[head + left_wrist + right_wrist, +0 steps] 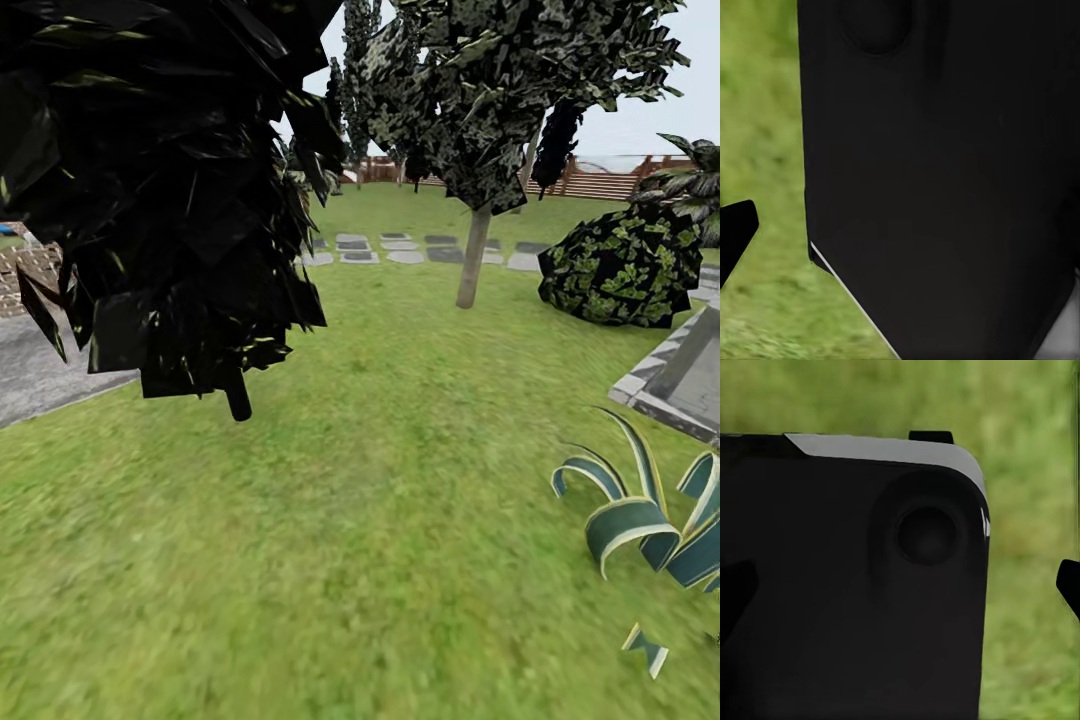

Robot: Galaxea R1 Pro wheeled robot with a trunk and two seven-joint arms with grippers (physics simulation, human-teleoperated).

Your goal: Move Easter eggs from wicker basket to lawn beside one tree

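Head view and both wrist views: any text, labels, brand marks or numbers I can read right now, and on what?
None. In the head view the lawn, the tree, the stepping stones and the fence carry no lettering. The dark robot body in both wrist views bears no readable mark.

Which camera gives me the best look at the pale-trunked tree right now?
The head view: the tree stands upright on the lawn before the stepping stones, trunk and crown clear. Both wrist views give blurred grass behind black robot bodywork, no trunk.
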